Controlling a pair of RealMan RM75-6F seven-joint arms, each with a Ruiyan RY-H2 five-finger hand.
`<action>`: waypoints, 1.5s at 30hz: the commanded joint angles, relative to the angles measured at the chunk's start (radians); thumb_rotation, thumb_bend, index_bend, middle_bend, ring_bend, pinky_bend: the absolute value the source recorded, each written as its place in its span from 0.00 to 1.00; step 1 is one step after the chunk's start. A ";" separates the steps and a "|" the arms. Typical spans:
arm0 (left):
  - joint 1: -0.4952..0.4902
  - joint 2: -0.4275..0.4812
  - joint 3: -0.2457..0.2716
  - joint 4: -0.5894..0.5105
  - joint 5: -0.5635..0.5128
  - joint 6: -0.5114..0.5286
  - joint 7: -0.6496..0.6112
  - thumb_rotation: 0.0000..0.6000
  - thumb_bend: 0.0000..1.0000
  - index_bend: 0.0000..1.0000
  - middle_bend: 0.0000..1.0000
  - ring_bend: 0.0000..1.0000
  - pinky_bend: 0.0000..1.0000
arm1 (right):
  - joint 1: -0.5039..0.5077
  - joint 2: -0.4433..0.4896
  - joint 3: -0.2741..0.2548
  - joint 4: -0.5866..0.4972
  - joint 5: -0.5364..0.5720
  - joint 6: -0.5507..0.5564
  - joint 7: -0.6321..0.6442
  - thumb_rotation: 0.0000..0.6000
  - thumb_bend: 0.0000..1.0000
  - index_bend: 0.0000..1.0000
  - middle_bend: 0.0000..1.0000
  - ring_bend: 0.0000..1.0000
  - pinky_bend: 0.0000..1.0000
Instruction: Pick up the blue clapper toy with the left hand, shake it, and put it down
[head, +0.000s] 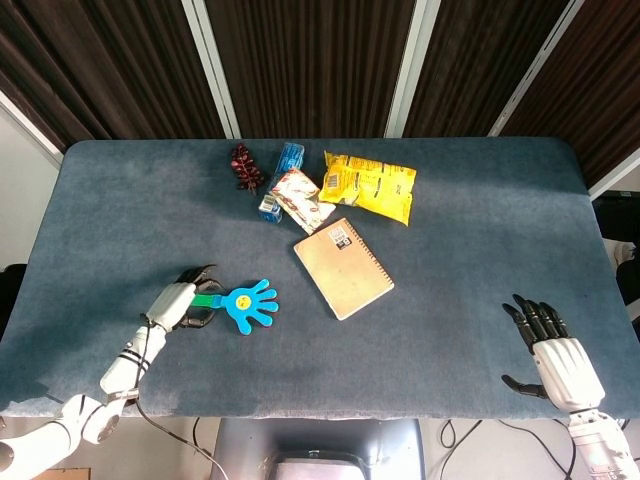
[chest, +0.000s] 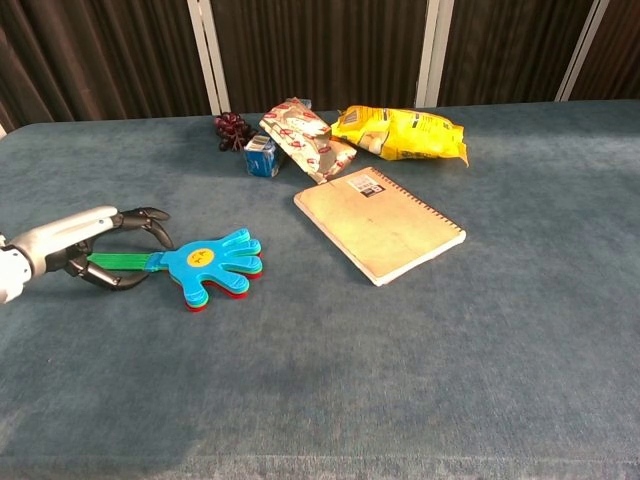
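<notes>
Left hand: my left hand (chest: 95, 245) is low over the tabletop (head: 460, 300) near its front-left corner, fingers curled either side of the green handle (chest: 122, 261), one above it, one hooking under.
Grip: I can't tell from either view whether the fingers have actually clamped the handle or only bracket it; nothing is lifted.
Clapper: the blue clapper toy (head: 245, 303) lies flat on the tabletop, palm end pointing toward the middle, handle running back into my left hand; the chest view shows green and red layers under the blue one.
Right hand: my right hand (head: 555, 365) sits by the front-right corner, fingers spread, holding nothing, well apart from everything.
Other items: spiral notebook (head: 343, 267) mid-table; yellow snack bag (head: 370, 187) and small packets toward the far edge.
Done: the reach looks finished.
Left to do: by my read, close firmly, lift, shake, set it back down.
</notes>
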 joint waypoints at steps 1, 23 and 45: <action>-0.002 -0.006 0.004 0.000 -0.002 0.001 0.003 1.00 0.39 0.34 0.06 0.00 0.00 | -0.001 0.003 -0.001 -0.002 0.000 0.001 0.001 1.00 0.20 0.00 0.00 0.00 0.00; 0.018 -0.081 -0.023 0.066 -0.035 0.099 -0.075 1.00 0.42 0.78 0.31 0.06 0.00 | -0.005 0.012 -0.002 -0.007 -0.004 0.009 0.009 1.00 0.20 0.00 0.00 0.00 0.00; 0.081 0.077 -0.086 -0.116 0.061 0.434 -1.272 1.00 0.57 0.89 0.80 0.46 0.57 | -0.005 0.012 -0.005 -0.008 -0.009 0.009 0.011 1.00 0.20 0.00 0.00 0.00 0.00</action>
